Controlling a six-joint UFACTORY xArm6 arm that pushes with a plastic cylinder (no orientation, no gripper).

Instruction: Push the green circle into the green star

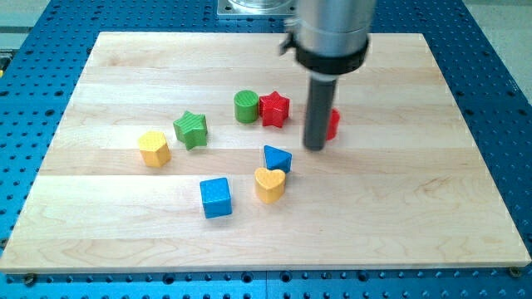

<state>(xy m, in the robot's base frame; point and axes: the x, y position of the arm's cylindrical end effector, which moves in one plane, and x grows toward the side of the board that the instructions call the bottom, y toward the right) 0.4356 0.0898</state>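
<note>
The green circle (246,106) stands on the wooden board (416,208) just above centre, touching the red star (274,109) on its right. The green star (191,129) lies to its lower left, a short gap away. My tip (314,148) is right of the red star and partly hides another red block (332,124) behind the rod. The tip is apart from the green circle, with the red star between them.
A yellow block (155,148) lies left of the green star. A blue triangle (277,158) and a yellow heart (269,183) sit below the tip's left. A blue cube (216,198) lies lower left of them.
</note>
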